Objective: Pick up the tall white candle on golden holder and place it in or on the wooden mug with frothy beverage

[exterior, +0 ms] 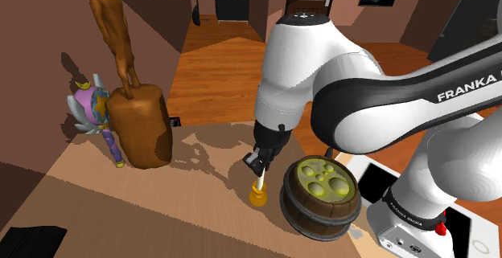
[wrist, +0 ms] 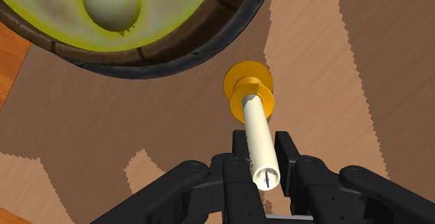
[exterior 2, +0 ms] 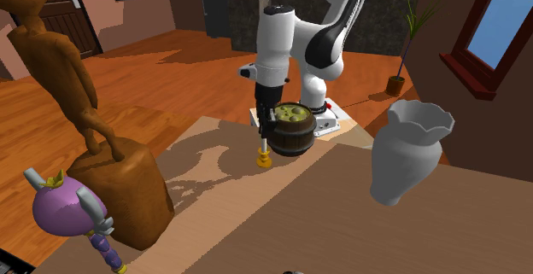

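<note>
The claw [exterior: 261, 163] hangs straight over the white candle [exterior: 258, 182], pinching its upper end between both fingers. The candle stands upright in its golden holder [exterior: 258, 199] on the tabletop [exterior: 201, 216], just left of the wooden mug [exterior: 320, 196] in the shoulder view, near it but apart. Far left stands a brown statue [exterior: 137, 124]

On the table [exterior: 201, 216], the candle [exterior: 258, 192] stood just beside the mug [exterior: 319, 196], at its left in the shoulder view. The statue [exterior: 137, 124] stood well apart, farther left (a winged figure [exterior: 90, 108] beside it). A vase [exterior 2: 407, 153] stood on the mug's opposite side.
</note>
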{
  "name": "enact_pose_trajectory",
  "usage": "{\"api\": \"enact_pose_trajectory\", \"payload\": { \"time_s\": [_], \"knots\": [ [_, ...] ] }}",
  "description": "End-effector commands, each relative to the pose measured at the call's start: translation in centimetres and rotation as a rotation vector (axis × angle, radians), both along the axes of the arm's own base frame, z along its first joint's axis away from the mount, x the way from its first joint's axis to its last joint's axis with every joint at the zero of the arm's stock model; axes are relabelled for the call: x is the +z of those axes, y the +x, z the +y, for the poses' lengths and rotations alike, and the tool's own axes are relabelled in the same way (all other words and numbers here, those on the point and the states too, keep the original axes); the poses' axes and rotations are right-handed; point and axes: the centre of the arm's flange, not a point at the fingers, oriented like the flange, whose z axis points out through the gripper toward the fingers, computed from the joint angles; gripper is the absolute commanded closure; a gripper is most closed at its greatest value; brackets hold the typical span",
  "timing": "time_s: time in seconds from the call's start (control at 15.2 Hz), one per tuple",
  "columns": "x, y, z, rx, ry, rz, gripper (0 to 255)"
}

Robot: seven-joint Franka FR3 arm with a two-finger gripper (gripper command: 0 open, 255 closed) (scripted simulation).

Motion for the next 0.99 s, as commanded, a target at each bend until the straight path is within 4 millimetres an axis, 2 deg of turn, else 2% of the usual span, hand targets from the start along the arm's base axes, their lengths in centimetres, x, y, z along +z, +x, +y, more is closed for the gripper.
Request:
{"api": "enact_pose_trajectory", "payload": {
  "time_s": [0.0,0.92],
  "knots": [
    [1.1,0.0,-0.2,0.000,0.000,0.000,255],
    [8.5,0.0,-0.2,0.000,0.000,0.000,255]
  ]
}}
